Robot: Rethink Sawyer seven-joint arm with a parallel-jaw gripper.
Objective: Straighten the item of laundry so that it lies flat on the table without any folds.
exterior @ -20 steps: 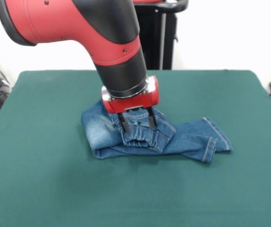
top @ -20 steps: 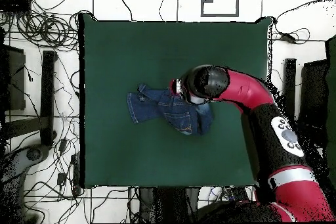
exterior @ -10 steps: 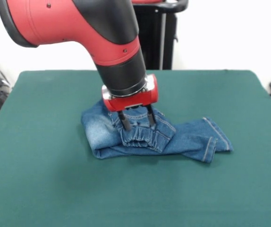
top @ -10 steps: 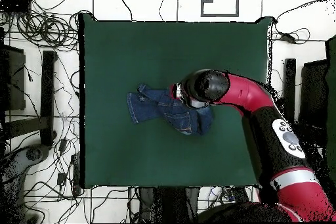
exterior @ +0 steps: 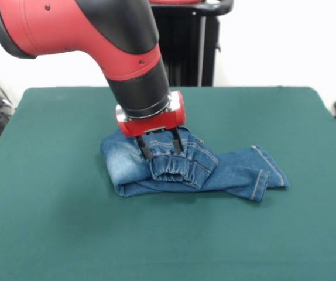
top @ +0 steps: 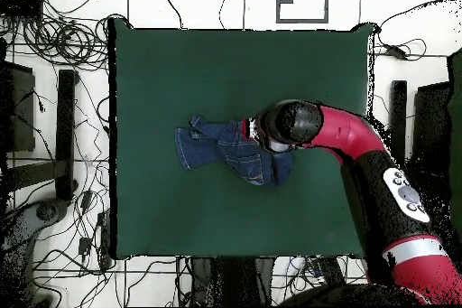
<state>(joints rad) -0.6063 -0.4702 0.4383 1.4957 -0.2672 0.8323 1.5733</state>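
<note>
I see bare green bench (exterior: 168, 246) nearest, then the jeans (exterior: 238, 172) bunched mid-frame, one hemmed leg trailing right. Behind that gathered cuff my hand (exterior: 160, 148) hangs just over the denim heap, its fingers (exterior: 145, 150) spread apart, clasping nothing.

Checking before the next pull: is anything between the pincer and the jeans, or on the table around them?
Nothing visible. The open pincer hangs right over the bunched jeans, and the table around them shows only green cloth.
</note>
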